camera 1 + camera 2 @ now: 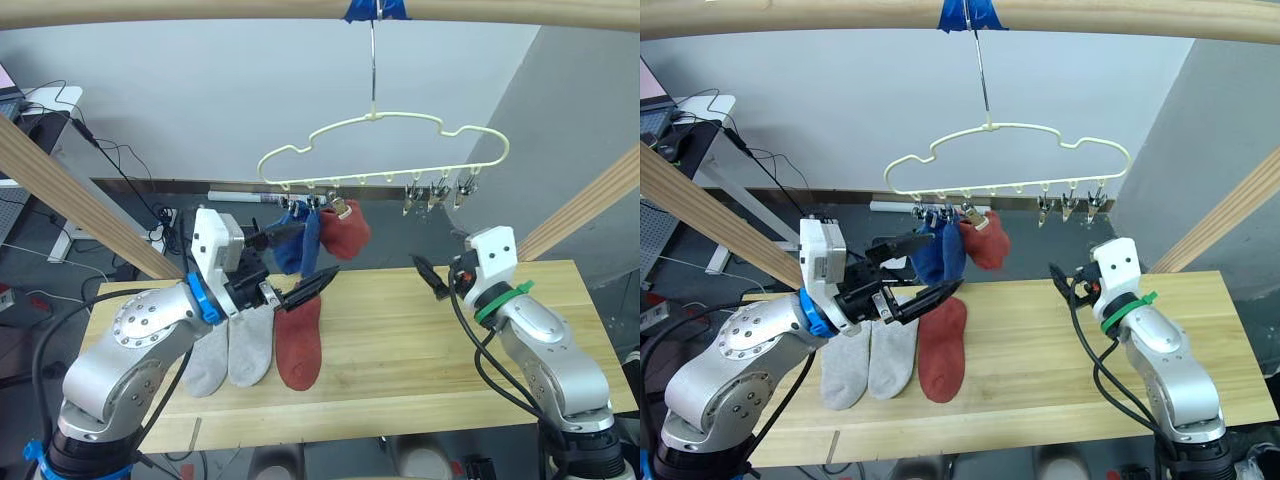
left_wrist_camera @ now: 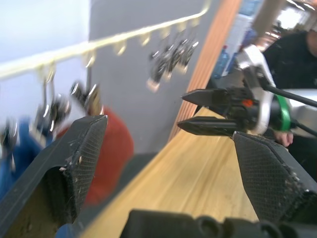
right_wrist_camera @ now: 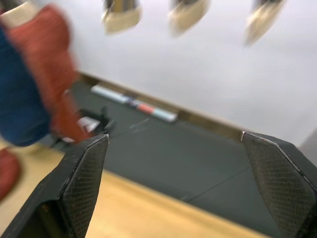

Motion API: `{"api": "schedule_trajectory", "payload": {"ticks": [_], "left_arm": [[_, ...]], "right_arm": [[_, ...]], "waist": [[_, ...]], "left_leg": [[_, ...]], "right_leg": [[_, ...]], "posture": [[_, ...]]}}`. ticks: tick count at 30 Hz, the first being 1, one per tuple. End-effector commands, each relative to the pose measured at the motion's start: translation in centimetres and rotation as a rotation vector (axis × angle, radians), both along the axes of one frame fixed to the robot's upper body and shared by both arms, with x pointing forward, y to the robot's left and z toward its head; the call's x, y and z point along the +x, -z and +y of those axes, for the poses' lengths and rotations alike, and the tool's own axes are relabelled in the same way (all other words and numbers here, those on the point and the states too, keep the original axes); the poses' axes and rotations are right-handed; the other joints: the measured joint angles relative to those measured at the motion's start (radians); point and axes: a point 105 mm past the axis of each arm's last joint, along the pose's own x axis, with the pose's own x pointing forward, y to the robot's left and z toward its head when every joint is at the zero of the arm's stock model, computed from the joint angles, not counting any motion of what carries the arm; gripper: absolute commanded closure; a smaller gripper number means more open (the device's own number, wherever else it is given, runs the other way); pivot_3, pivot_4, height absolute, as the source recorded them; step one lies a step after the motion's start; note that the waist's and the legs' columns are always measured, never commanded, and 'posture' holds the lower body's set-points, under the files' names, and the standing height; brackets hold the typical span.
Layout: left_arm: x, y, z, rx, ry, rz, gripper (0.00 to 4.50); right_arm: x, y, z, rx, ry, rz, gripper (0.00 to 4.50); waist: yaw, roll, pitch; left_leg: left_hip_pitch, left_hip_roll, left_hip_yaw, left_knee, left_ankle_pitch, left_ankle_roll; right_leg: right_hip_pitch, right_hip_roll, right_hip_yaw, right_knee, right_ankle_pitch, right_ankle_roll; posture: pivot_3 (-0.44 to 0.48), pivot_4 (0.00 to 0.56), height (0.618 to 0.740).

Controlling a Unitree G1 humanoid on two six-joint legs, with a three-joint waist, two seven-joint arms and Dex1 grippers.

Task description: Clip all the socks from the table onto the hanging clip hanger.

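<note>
Three socks, two blue (image 1: 297, 243) and one rust red (image 1: 347, 229), hang toe-down from the clip hanger (image 1: 380, 150); two grey (image 1: 232, 348) and one red (image 1: 299, 340) lie lengthwise across the bench (image 1: 400, 350); left gripper (image 1: 300, 262) and right gripper (image 1: 432, 277) jaws apart.

— Any writing you can read from up here?

— None. I see no letters, numbers, brand marks or signs anywhere I look.

— Not even on the blue tape (image 1: 376, 9) wrapped round the thick wooden beam (image 1: 200, 10)?

— That tape is plain. The thin cream-coloured plastic clip hanger (image 1: 380, 150) is bare too, and so is the long light wooden table (image 1: 400, 340), edge to edge.
</note>
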Motion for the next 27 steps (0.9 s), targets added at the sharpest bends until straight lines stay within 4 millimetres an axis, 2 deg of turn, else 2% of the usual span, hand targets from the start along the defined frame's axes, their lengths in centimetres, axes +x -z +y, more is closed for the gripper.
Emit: {"api": "schedule_trajectory", "payload": {"ticks": [1, 3, 7, 15, 27], "left_arm": [[-0.5, -0.7, -0.8, -0.011, 0.087, -0.061, 0.0], [-0.4, -1.0, -0.9, -0.021, 0.111, -0.075, 0.0], [-0.1, -1.1, -0.7, -0.017, 0.113, -0.089, 0.0], [0.2, -1.0, -0.7, -0.03, 0.087, -0.087, 0.0], [0.1, -1.1, -1.0, -0.04, 0.075, -0.078, 0.0]], "right_arm": [[-0.3, -2.9, -0.6, 0.022, 0.064, -0.137, 0.18], [-0.3, -3.7, -0.7, 0.033, 0.089, -0.172, 0.59], [-0.5, -4.9, -0.7, 0.031, 0.144, -0.235, 2.04], [-1.1, -6.2, 0.3, 0.096, 0.2, -0.292, 2.04], [-0.2, -7.3, 0.4, 0.135, 0.243, -0.328, 2.04]], "waist": [[-0.003, 0.0, 0.0], [-0.004, 0.0, 0.0], [-0.005, 0.001, 0.0], [-0.007, 0.001, 0.001], [-0.009, 0.002, 0.001]], "left_leg": [[0.0, 0.0, 0.0, 0.0, 0.0, 0.0], [0.0, 0.0, 0.0, 0.0, -0.001, 0.001], [0.0, 0.0, 0.0, 0.0, -0.001, 0.002], [0.0, 0.0, -0.001, 0.0, -0.001, 0.002], [0.0, 0.0, -0.001, 0.0, -0.001, 0.002]], "right_leg": [[0.0, 0.0, 0.0, 0.0, 0.0, 0.0], [0.0, 0.0, 0.0, 0.0, 0.0, 0.0], [0.0, 0.0, 0.0, 0.0, 0.0, 0.0], [0.0, 0.0, -0.001, 0.001, 0.0, 0.0], [0.0, 0.0, -0.001, 0.001, 0.0, 0.0]], "posture": [[-0.078, 0.292, 0.74], [-0.082, 0.293, 0.74], [-0.091, 0.297, 0.74], [-0.099, 0.3, 0.74], [-0.099, 0.306, 0.74]]}}
